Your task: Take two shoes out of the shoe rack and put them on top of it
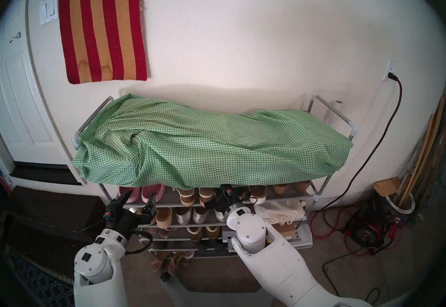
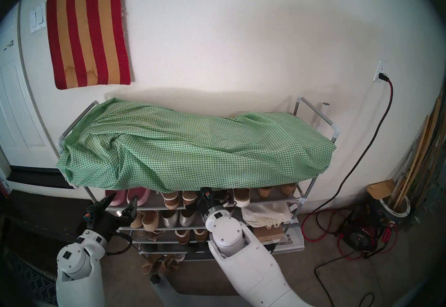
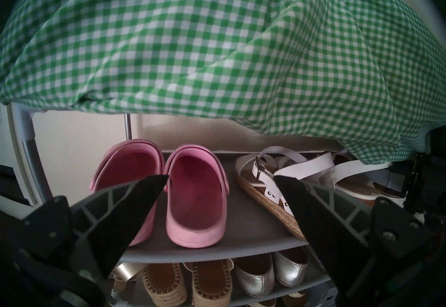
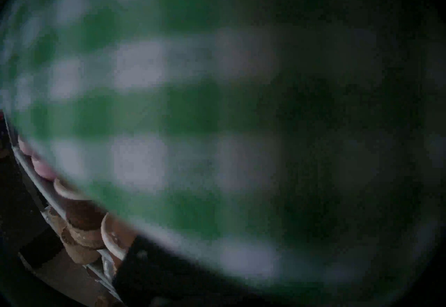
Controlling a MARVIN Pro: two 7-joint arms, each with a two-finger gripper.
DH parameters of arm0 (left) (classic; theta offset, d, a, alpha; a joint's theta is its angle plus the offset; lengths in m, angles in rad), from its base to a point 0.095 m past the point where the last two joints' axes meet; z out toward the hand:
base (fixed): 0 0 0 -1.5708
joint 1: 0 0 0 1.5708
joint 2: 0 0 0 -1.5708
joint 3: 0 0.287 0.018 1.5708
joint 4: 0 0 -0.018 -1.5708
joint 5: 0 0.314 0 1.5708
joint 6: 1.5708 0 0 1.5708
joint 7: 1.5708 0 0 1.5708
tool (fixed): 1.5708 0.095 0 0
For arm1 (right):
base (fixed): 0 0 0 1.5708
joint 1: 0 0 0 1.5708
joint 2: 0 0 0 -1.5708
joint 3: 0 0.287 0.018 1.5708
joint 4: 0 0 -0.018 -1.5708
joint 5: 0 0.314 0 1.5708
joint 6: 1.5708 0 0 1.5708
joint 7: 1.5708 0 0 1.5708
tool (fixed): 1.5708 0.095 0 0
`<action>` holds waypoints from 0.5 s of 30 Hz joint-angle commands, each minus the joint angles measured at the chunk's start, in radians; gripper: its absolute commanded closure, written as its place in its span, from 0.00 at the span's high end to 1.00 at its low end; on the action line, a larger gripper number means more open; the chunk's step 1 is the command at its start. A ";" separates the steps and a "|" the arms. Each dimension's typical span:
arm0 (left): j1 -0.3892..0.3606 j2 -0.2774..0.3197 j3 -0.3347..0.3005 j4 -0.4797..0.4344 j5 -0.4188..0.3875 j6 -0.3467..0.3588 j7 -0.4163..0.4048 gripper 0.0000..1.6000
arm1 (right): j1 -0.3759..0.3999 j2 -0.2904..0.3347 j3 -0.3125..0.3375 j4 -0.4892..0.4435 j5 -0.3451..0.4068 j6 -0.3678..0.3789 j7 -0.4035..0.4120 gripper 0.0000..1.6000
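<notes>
**Q:** Why does the left end effector hang in front of the rack with nothing in it?

**A:** Its fingers are spread wide and it faces the first shelf under the cloth. The pink clogs sit straight ahead of it. The sandals, white-strapped with rope-wrapped soles, stand just to the right of the clogs on the same shelf, heels outward. It looks lined up for a reach that has not yet begun.

**Q:** And the right end effector?

**A:** It is tucked under the cloth's front hem near the middle of that shelf, by the sandals. Its own camera shows almost nothing but blurred green check pressed close, so though it is shut, I cannot tell whether it is pinching anything.

**Q:** Why is the cloth a concern?

**A:** It drapes the whole top of the rack and hangs over the front edge, hiding part of the shelf. The sandals must end up on top of it, and loose folds could snag a strap on the way out.
</notes>
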 commanded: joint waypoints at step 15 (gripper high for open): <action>-0.001 0.002 -0.001 -0.002 0.002 0.001 0.000 1.00 | -0.232 0.204 0.050 -0.326 0.026 -0.006 0.069 0.00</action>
